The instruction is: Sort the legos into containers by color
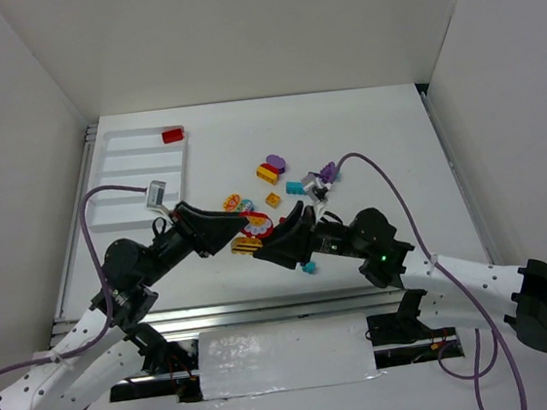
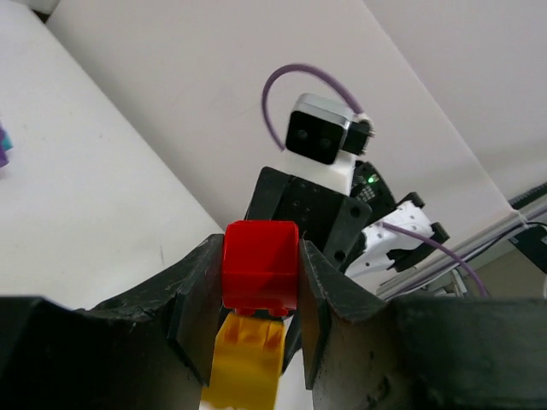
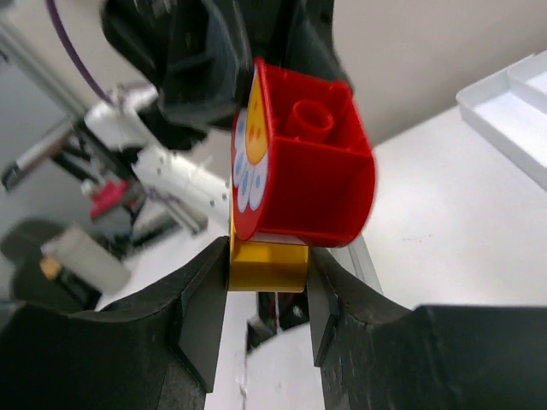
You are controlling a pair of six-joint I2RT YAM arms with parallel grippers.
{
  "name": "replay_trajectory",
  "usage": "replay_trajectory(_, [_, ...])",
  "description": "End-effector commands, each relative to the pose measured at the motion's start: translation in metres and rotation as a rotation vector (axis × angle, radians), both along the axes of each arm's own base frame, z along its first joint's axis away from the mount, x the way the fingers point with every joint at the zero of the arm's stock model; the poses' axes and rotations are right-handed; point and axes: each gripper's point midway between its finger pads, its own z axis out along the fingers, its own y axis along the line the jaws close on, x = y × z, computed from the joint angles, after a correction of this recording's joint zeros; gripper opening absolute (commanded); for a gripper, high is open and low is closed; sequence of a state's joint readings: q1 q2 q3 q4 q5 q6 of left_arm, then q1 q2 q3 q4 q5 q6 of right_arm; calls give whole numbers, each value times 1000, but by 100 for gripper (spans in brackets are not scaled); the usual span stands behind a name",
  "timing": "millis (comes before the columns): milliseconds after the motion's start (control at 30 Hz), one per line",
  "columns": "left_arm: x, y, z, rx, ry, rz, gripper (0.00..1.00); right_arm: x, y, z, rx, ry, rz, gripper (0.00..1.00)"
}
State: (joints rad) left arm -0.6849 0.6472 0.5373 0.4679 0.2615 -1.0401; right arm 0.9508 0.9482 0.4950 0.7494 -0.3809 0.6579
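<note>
My left claw (image 2: pixel 259 282) is pinching the red brick (image 2: pixel 261 256), my right claw (image 3: pixel 267 295) is pinching the yellow brick (image 3: pixel 267 266) snapped onto it, so the 2 claws sit nose to nose. I'd squeeze hard and pull straight apart, no twisting. The tray (image 1: pixel 137 165) sits down on the table, near my left wrist.

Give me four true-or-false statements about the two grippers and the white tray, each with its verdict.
1. The left gripper is clamped on a red brick. True.
2. The right gripper is open and empty. False: it grips the yellow brick joined to that red brick.
3. One red lego lies in the compartment of the tray farthest from the arms. True.
4. A purple lego lies in the tray. False: the purple legos are on the table.
</note>
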Motion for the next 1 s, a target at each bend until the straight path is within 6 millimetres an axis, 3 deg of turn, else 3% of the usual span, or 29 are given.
replay_trajectory(0, [3,9,15,81,-43,74,0,-12,13,-18,-193,-173,107,0])
replay_trajectory(33, [3,13,24,86,-60,89,0,-12,12,-35,-261,-149,118,0])
replay_trajectory(167, [15,23,21,143,-39,184,0,-8,4,-48,-343,-167,89,0])
replay_trajectory(233, [28,34,11,204,40,273,0,9,-2,-62,-409,-126,-15,0])
replay_trajectory(267, [38,44,4,241,89,346,0,18,-4,-67,-431,-106,-67,0])
replay_trajectory(300, [59,68,-4,280,147,520,0,27,-8,-72,-451,-76,-120,0])
replay_trajectory(333, [73,80,1,319,184,621,0,35,-12,-79,-472,-45,-171,0])
replay_trajectory(367, [81,99,-23,437,268,724,0,51,-20,-87,-503,-6,-272,0])
replay_trajectory(400, [91,114,-30,483,315,825,0,56,-23,-90,-506,45,-312,0])
replay_trajectory(433, [114,139,-28,533,359,995,0,59,-26,-96,-517,71,-339,0])
replay_trajectory(467, [122,154,-36,583,400,1057,0,63,-30,-98,-519,90,-375,0])
replay_trajectory(500, [144,178,-47,626,455,1150,0,63,-32,-99,-511,119,-386,0])
replay_trajectory(567, [171,195,-46,595,495,1172,0,66,-36,-100,-508,149,-419,0])
replay_trajectory(600, [188,228,-47,545,542,1254,0,67,-41,-98,-491,171,-442,0])
replay_trajectory(667, [222,244,-61,524,611,1244,0,65,-45,-97,-479,196,-456,0])
replay_trajectory(700, [247,267,-75,526,643,1281,0,62,-48,-92,-462,196,-453,0])
replay_trajectory(767, [279,278,-65,507,602,1283,0,57,-51,-92,-459,200,-435,0])
replay_trajectory(800, [310,294,-79,500,595,1300,0,54,-53,-89,-450,204,-432,0])
replay_trajectory(867, [346,297,-68,495,514,1251,0,49,-55,-91,-463,220,-419,0])
replay_trajectory(900, [369,308,-98,522,548,1242,0,47,-56,-89,-459,218,-412,0])
replay_trajectory(933, [390,311,-79,490,481,1242,0,43,-56,-89,-461,223,-397,0])
replay_trajectory(967, [403,311,-81,494,465,1208,0,41,-56,-89,-456,227,-391,0])
